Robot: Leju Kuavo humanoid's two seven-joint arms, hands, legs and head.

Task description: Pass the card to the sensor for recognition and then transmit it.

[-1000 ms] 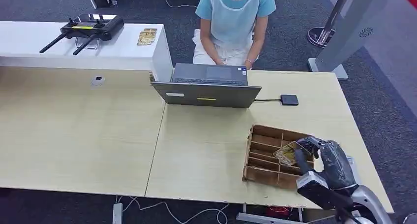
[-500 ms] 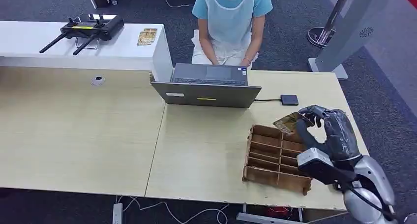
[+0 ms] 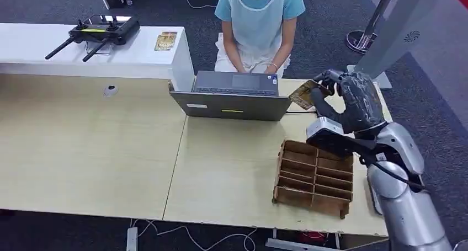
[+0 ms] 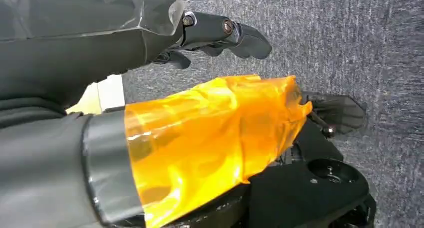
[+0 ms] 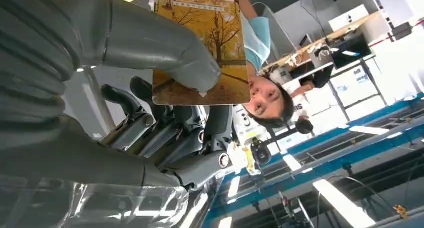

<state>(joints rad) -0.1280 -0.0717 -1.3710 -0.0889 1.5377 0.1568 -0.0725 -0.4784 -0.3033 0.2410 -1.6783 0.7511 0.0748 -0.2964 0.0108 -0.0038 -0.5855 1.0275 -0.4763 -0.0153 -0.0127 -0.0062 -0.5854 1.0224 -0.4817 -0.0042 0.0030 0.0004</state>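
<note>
Head view: right hand is holding the card at upper right of frame, beside the laptop on the table.
Right wrist view: thumb and fingers are pinching the card.
Left hand: fingers are open, holding nothing.
Divided box: sitting lower right.

The table looks like pale matt wood laminate; the divided tray like brown cardboard; the card glossy and printed; the right hand dark, slightly shiny plastic; the floor rough grey carpet.
</note>
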